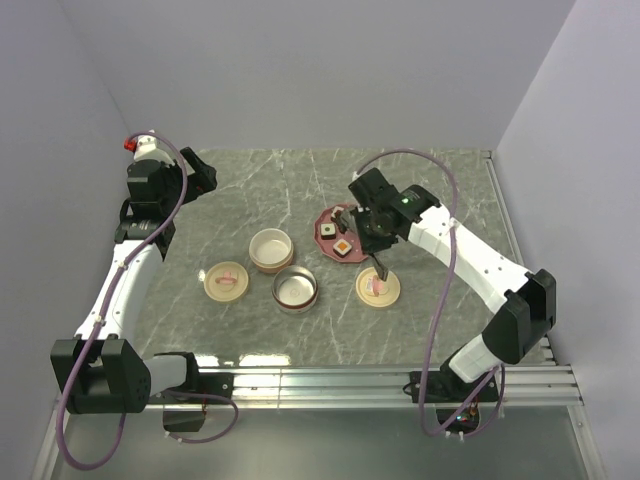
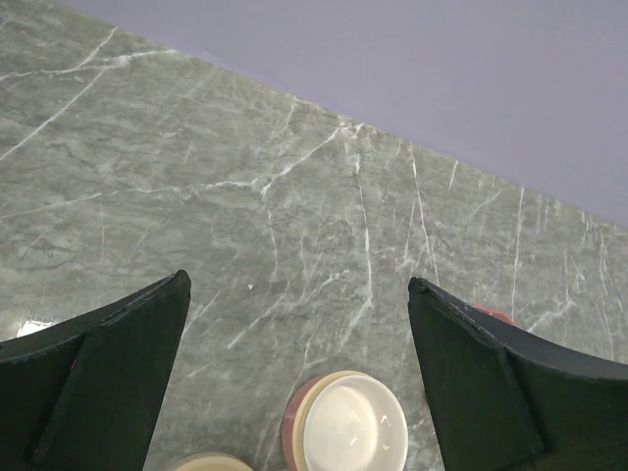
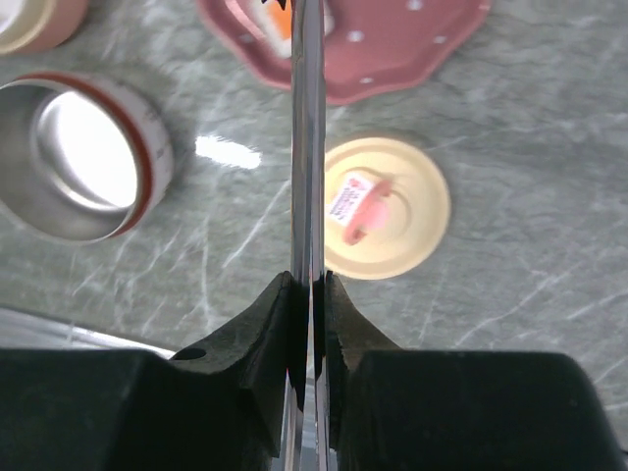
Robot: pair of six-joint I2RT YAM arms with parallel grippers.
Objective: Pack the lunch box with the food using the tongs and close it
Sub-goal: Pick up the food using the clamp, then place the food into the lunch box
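Tongs (image 3: 306, 147) pinched in right gripper (image 3: 309, 287); tips perhaps over plate (image 3: 392, 49).

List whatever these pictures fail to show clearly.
- Right wrist view: the tips of the thin grey metal tongs, and a sushi piece behind them, run off the top edge.
- Top view: the right arm covers part of the red scalloped plate, so the food count is unsure.
- Left wrist view: the round pink-walled container is cut by the bottom edge.

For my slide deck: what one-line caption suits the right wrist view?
Right gripper clamping the tongs, pointed toward the red plate, a cream lid alongside.
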